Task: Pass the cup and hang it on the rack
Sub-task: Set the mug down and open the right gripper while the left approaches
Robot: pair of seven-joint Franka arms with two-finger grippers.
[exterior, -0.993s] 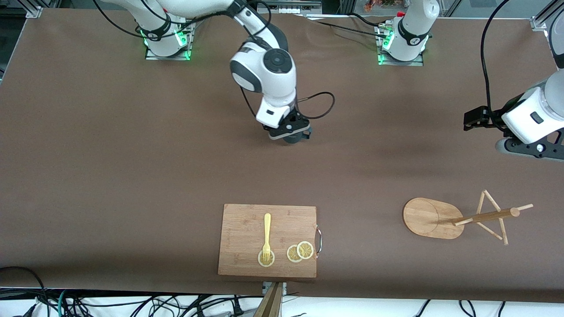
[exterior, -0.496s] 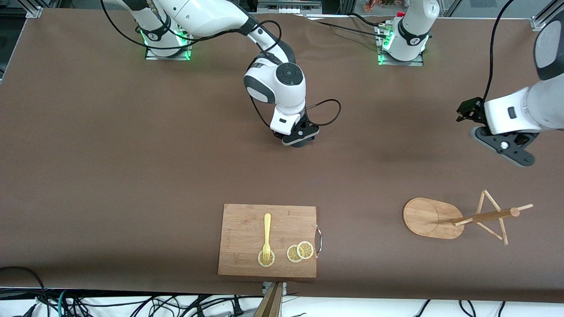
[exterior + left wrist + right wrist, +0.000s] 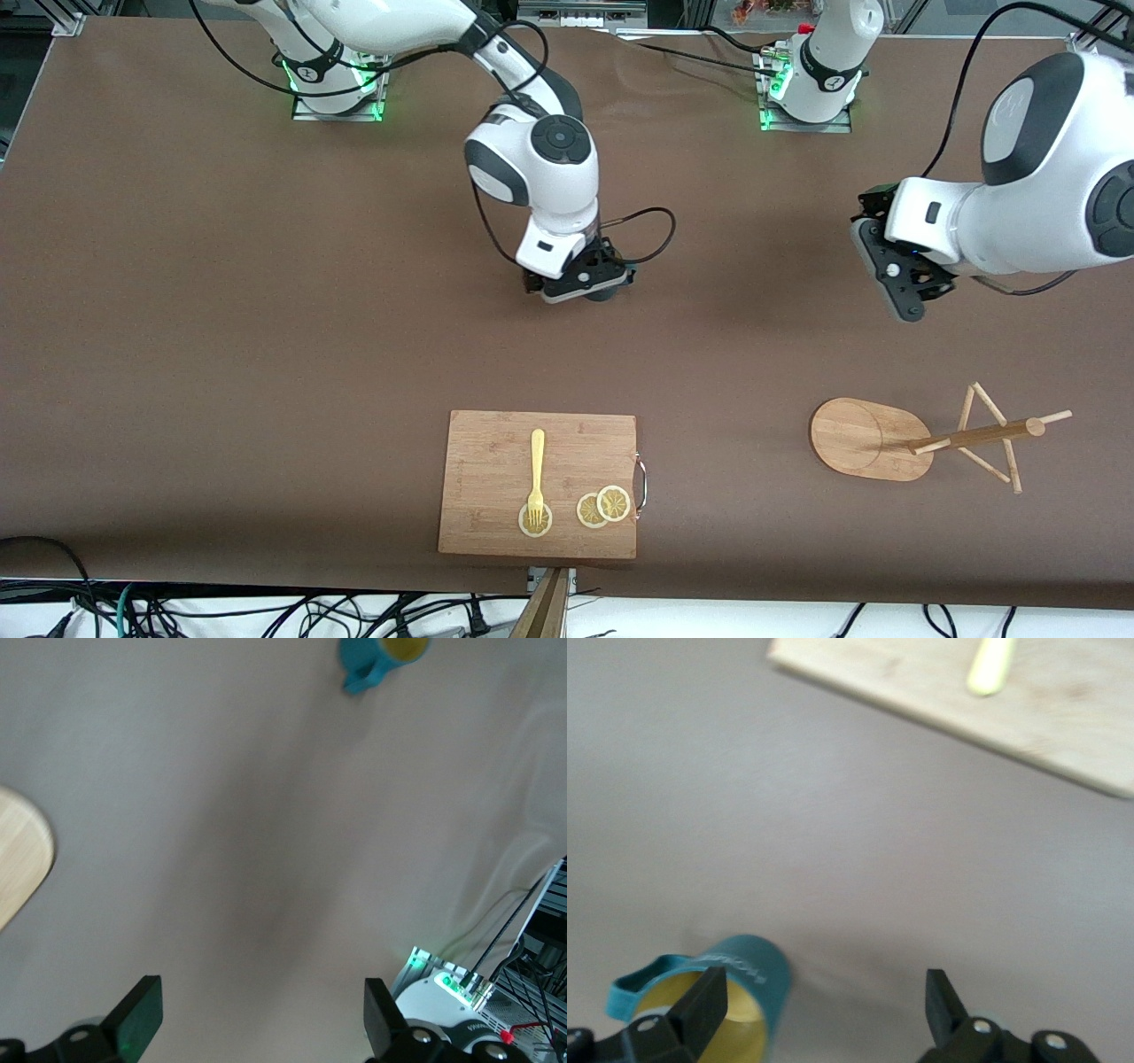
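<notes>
Cup (image 3: 735,992) looks stiff, glazed, probably slippery, so grab the handle or rim. Right hand (image 3: 824,1010) spread apart over it, left hand (image 3: 257,1019) also apart, over bare tabletop (image 3: 266,310)

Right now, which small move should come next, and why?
Probably the right gripper should draw away sideways from the cup. Its fingers stand open and the cup sits upright on the table. The left gripper, open too, hangs over bare table with the cup in its view, and needs room to take it.
</notes>
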